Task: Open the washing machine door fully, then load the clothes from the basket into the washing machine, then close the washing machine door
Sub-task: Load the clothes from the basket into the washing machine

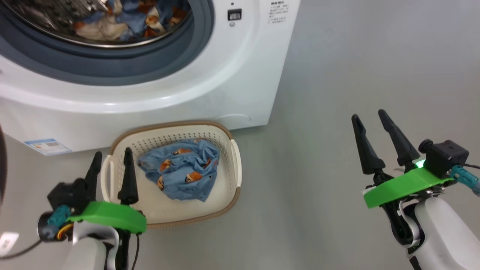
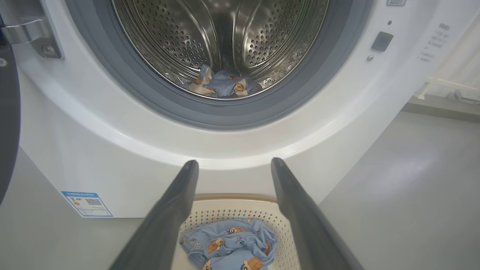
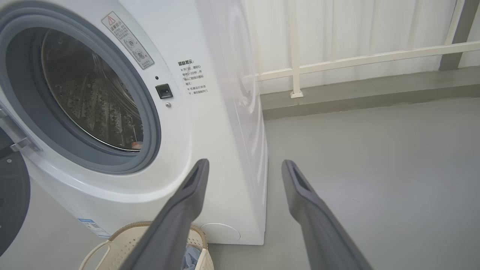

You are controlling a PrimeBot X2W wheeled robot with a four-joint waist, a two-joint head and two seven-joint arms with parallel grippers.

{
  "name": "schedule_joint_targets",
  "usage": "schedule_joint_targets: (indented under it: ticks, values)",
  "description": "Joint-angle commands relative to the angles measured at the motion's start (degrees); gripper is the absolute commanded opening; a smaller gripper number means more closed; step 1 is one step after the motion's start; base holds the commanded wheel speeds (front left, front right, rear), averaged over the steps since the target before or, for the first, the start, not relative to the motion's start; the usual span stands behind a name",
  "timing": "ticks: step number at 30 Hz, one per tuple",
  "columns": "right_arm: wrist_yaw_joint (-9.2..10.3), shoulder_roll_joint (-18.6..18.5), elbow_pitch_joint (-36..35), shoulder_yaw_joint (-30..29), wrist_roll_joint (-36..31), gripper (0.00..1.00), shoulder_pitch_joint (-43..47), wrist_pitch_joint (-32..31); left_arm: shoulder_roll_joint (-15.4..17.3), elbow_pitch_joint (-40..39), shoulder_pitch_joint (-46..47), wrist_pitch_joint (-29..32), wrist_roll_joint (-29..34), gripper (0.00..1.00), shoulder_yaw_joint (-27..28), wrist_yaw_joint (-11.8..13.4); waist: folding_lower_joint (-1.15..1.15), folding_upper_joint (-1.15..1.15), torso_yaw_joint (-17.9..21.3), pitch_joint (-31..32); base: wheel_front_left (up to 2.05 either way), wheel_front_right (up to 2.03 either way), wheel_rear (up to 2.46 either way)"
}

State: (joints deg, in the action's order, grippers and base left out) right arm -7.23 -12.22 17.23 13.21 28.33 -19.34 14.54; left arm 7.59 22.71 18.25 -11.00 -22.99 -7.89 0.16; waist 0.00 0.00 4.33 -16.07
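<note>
clothes (image 1: 182, 168): one piece is lying in the basket (image 1: 229, 180) before the washer (image 1: 240, 75), others inside it.
door (image 2: 7, 112): standing open left of the washer, giving access.
left gripper (image 1: 113, 151): spread, hovering by the basket, likely for picking.
right gripper (image 1: 368, 114): spread, idling right of the washer.

Bright even light; glare on floor (image 2: 407, 170); wrist views bowed at edges

**Little legible print on the machine**

On the washing machine (image 3: 225, 150) front, right of the mouth, I read a printed notice (image 3: 193, 77) headed "温馨提示"; the lines under it are too small for me. The warning sticker (image 3: 127, 39) above it bears a red triangle sign. The blue label (image 2: 87, 203) low down carries a QR code (image 2: 93, 201); its text is blurred.
</note>
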Motion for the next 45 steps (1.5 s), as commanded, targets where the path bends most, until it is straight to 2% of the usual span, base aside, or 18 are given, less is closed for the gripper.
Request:
schedule_joint_targets:
  ticks: [1,10,23,32,45]
  values:
    - [-0.25,-0.2,-1.8,0.6,0.1,1.0,-1.4,0.5,1.5,-0.3,2.6,0.3,-0.2,1.0,1.2,-0.4,0.0,0.0,1.3,-3.3,0.0,0.0,0.0]
    - [-0.25,1.4,-3.2,-0.5,-0.4,1.0,-3.4,0.5,2.7,7.2,9.3,2.0,0.8,1.0,-1.2,-2.5,0.0,0.0,3.2,-9.9,0.0,0.0,0.0]
    - [-0.25,3.3,-5.1,-1.3,-1.0,1.0,-6.1,0.5,3.9,24.8,21.6,3.9,0.9,1.0,-5.8,-6.7,0.0,0.0,5.6,-18.9,0.0,0.0,0.0]
    - [-0.25,4.9,-6.3,-1.0,-1.2,1.0,-8.0,0.5,3.8,37.1,31.2,5.2,2.8,1.0,-11.1,-7.5,0.0,0.0,7.5,-25.0,0.0,0.0,0.0]
    - [-0.25,7.1,-7.0,0.2,-0.9,1.0,-10.7,0.5,4.3,47.5,39.8,6.2,5.0,1.0,-17.1,-7.6,0.0,0.0,10.6,-31.6,0.0,0.0,0.0]
